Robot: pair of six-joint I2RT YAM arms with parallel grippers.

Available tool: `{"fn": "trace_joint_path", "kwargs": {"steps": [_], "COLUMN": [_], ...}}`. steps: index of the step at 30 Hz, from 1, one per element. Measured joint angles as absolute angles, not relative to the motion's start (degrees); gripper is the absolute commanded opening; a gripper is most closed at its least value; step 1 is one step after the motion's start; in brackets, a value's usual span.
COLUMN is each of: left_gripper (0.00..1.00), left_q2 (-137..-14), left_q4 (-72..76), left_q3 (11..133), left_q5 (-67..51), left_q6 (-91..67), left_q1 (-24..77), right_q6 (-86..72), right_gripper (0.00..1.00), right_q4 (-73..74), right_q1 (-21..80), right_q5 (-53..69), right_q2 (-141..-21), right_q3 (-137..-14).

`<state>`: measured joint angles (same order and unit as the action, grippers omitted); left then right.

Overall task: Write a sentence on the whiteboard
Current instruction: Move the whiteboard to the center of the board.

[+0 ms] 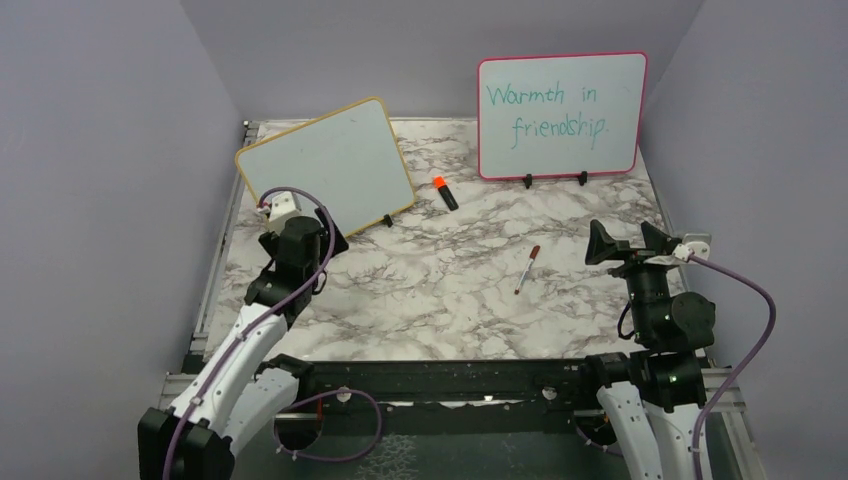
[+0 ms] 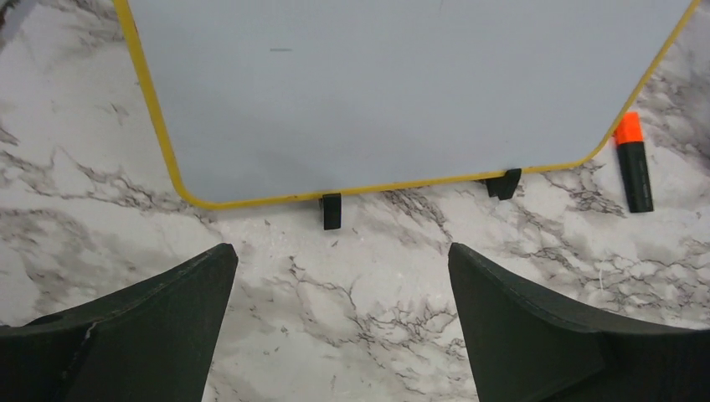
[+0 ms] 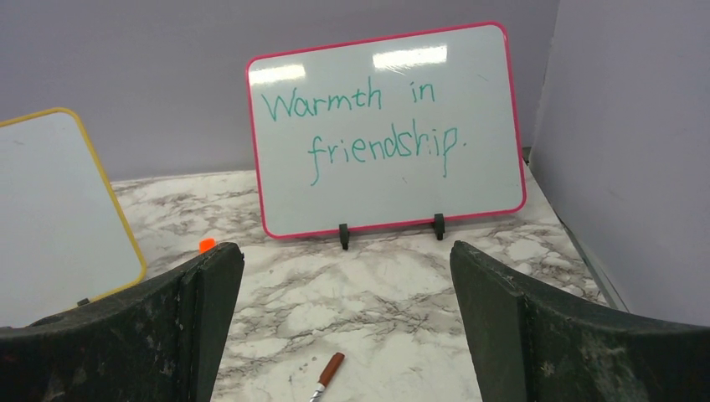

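The task stands at its first step: acquiring a writing tool. The whiteboard (image 1: 325,165) stands tilted on its clip feet at the rear left of the counter (image 1: 430,300). Its face is blank apart from one faint short mark, so no writing is done. The left claw (image 2: 339,251) hovers in front of the board's lower edge, jaws spread wide and holding nothing. The right claw (image 1: 628,243) hangs over the right side of the counter, likewise spread wide and empty. A thin pen (image 1: 527,268) with a red end lies flat on the counter, near the right claw and well apart from the whiteboard. An orange-capped marker (image 1: 445,192) lies near the whiteboard's right corner. A pink board (image 1: 560,115) with teal writing stands at the rear right and is not the target. We judge that the next move calls for the left claw to reach for a writing tool, set its jaws across the barrel and close. We cannot tell whether the pen is capped.
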<state>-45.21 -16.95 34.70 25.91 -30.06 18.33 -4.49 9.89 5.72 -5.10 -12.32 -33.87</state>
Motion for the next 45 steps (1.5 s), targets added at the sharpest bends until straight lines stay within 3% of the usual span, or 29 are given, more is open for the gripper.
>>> {"fn": "trace_joint_path", "kwargs": {"steps": [12,29,36,42,45], "left_gripper": [0.74,0.5,0.28,0.01,0.0], "left_q2": [-67.9,-80.9,-84.1,-84.2,-83.9], "left_q4": [-13.2,-3.3,-0.1,0.5,1.6], "left_q3": [34.9,36.3,37.0,36.9,36.1], "left_q5": [26.8,30.7,30.3,29.1,28.4], "left_q6": [-41.1,-42.1,-42.2,-41.9,-41.8], "left_q1": [18.3,17.6,16.5,16.3,16.7], "right_q6": [-4.5,-4.5,-4.5,-4.5,-4.5], "right_gripper": [1.0,1.0,1.0,1.0,1.0], "right_q4": [9.9,9.9,9.9,9.9,9.9], "right_q1": [7.2,7.5,7.6,7.6,7.6], "right_q5": [-5.1,-5.1,-5.1,-5.1,-5.1], "right_q2": [-11.9,-11.6,-11.6,-11.6,-11.6], "right_q3": [-33.8,-33.8,-33.7,-33.6,-33.6]}}
